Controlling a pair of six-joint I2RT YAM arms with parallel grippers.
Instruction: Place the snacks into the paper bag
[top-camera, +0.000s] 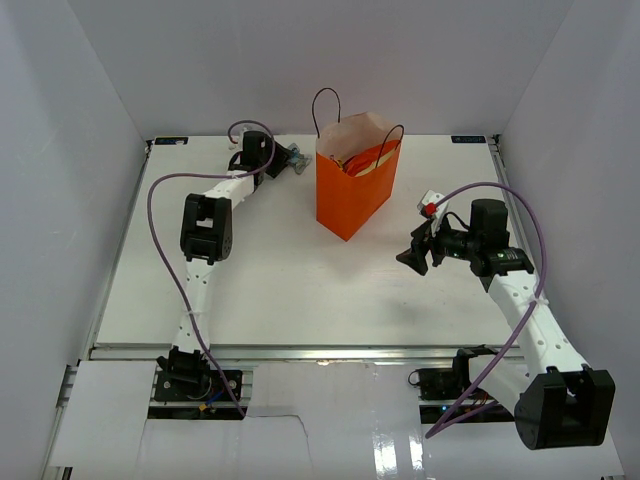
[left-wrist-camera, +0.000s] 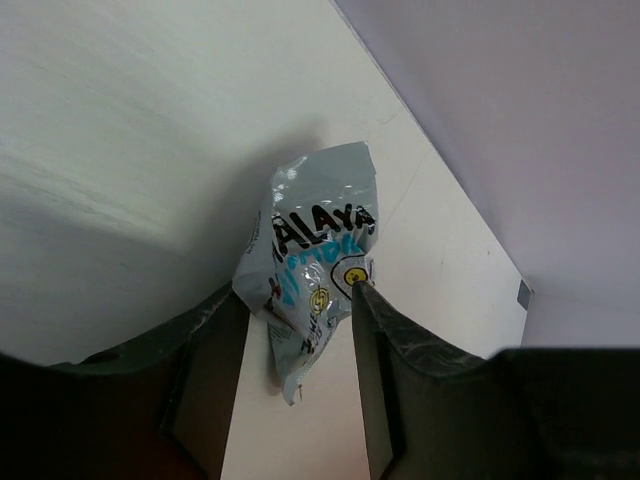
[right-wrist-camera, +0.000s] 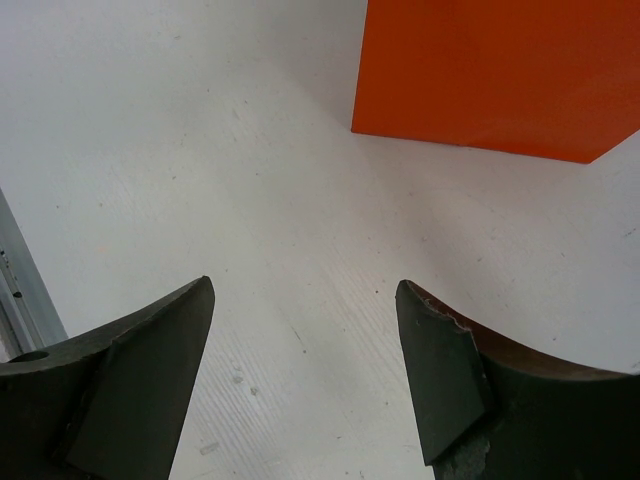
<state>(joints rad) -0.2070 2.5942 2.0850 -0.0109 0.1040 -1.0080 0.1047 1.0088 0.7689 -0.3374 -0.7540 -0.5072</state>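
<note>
The orange paper bag (top-camera: 345, 195) stands upright at the back middle of the table. Red and yellow snacks (top-camera: 365, 160) show inside its mouth. My left gripper (top-camera: 283, 160) reaches to the far back, left of the bag. In the left wrist view it (left-wrist-camera: 298, 292) is closing around the silvery-blue wrapper (left-wrist-camera: 315, 245), its two fingertips at the wrapper's sides, low over the table by the back wall. My right gripper (top-camera: 413, 257) hovers right of the bag, open and empty (right-wrist-camera: 305, 300). The bag's orange side also shows in the right wrist view (right-wrist-camera: 500, 70).
A small white and red piece on top of my right gripper is part of the gripper itself. White walls close in the table at the back and on both sides. The bag's black loop handles (top-camera: 325, 105) stick up.
</note>
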